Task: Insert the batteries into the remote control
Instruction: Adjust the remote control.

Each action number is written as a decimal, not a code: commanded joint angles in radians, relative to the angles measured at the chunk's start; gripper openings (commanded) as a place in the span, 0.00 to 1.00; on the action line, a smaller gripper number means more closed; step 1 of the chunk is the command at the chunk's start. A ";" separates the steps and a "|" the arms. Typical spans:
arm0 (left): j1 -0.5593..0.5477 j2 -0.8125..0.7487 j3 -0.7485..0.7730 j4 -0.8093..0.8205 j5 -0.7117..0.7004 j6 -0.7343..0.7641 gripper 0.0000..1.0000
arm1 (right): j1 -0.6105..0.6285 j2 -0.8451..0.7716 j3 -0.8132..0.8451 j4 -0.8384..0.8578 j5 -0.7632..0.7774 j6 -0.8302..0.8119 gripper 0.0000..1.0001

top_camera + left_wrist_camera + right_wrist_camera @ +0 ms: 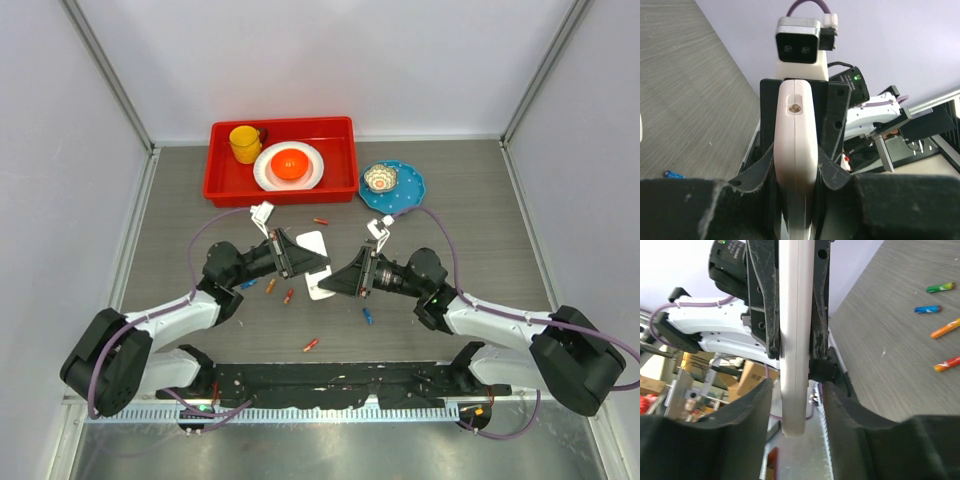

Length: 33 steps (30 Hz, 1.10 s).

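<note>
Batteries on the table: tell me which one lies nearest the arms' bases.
The red-orange battery lying alone just ahead of the black base rail; all the other loose batteries sit farther up the table.

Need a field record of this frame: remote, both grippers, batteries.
remote: flat white rectangular remote control, mid-table between both grippers
left gripper: jaws shut on the remote
right gripper: jaws open around the remote's other end, gaps either side
batteries: small red, orange and blue cylinders, loose on the grey table, none held
</note>
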 commanded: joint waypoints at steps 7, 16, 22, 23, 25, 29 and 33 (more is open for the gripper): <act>-0.004 -0.134 0.037 -0.249 -0.169 0.150 0.00 | -0.015 -0.212 0.152 -0.480 -0.018 -0.290 0.67; -0.002 -0.255 -0.082 -0.240 -0.410 0.218 0.00 | -0.013 -0.286 0.247 -1.079 0.438 -0.575 0.79; -0.002 -0.211 -0.119 -0.117 -0.305 0.198 0.00 | -0.013 -0.229 0.212 -1.123 0.775 -0.518 0.84; -0.002 -0.201 -0.127 -0.029 -0.288 0.189 0.00 | -0.015 -0.226 0.212 -1.122 0.799 -0.515 0.85; -0.002 -0.184 -0.154 0.059 -0.237 0.144 0.04 | -0.013 -0.217 0.223 -1.129 0.851 -0.520 0.90; -0.002 -0.186 -0.174 0.107 -0.220 0.104 0.00 | -0.018 -0.185 0.250 -1.145 0.911 -0.510 0.95; -0.002 -0.218 -0.144 -0.058 -0.196 0.084 0.00 | -0.019 -0.151 0.269 -1.113 0.916 -0.532 0.94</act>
